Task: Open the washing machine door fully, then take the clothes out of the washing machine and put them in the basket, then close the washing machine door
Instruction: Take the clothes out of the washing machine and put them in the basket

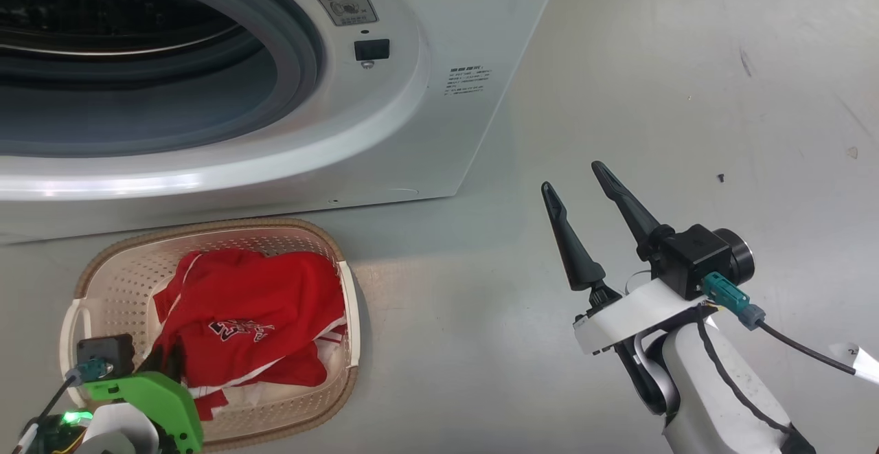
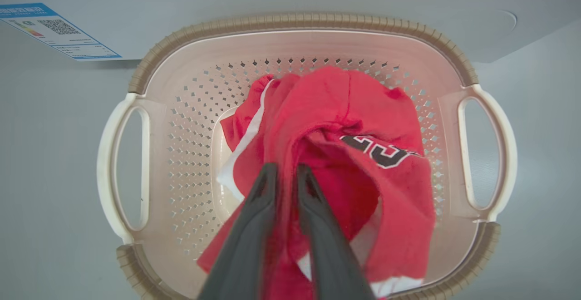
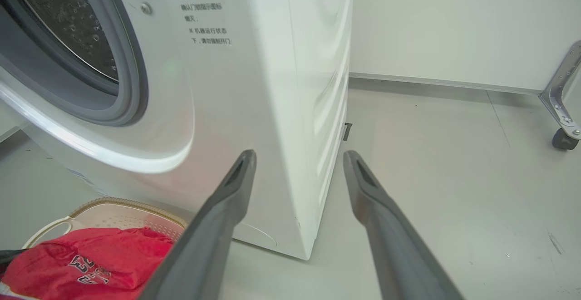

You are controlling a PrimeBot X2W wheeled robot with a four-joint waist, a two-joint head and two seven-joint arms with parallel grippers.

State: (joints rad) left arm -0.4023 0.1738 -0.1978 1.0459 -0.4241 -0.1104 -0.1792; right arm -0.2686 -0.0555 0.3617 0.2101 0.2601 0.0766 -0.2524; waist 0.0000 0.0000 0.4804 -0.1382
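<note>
Starting with the head view: the washer (image 1: 439,131) sits at the top left, its drum (image 1: 103,21) mouth uncovered and dark inside. The basket (image 1: 226,226) is on the floor (image 1: 618,97) right in front of it, just below the front panel. The clothes (image 1: 254,303) are bunched up inside, red with white trim and some lettering on top. A green wrist piece (image 1: 147,392) of the left arm hangs over the basket's near left corner. The right gripper (image 1: 572,176) is off to the right over bare floor, well apart from the basket, fingers spread wide with nothing in them.

Left wrist view looks straight down into the basket. The left gripper (image 2: 286,169) is over the pile, fingers almost together with just a thin gap, and a fold of red cloth runs through that gap. Can't tell if it's actually pinching the cloth or the cloth is just lying between the fingers. The rest of the clothes drape across the basket bottom, black number print facing up. A blue label (image 2: 54,30) shows on the washer at top left.

Right wrist view: the right gripper's fingers point at the washer's front corner, wide apart, empty. The grey ring (image 3: 131,77) and studded drum are at upper left, the basket with the clothes at lower left, and a metal leg (image 3: 562,109) on a caster at far right.
</note>
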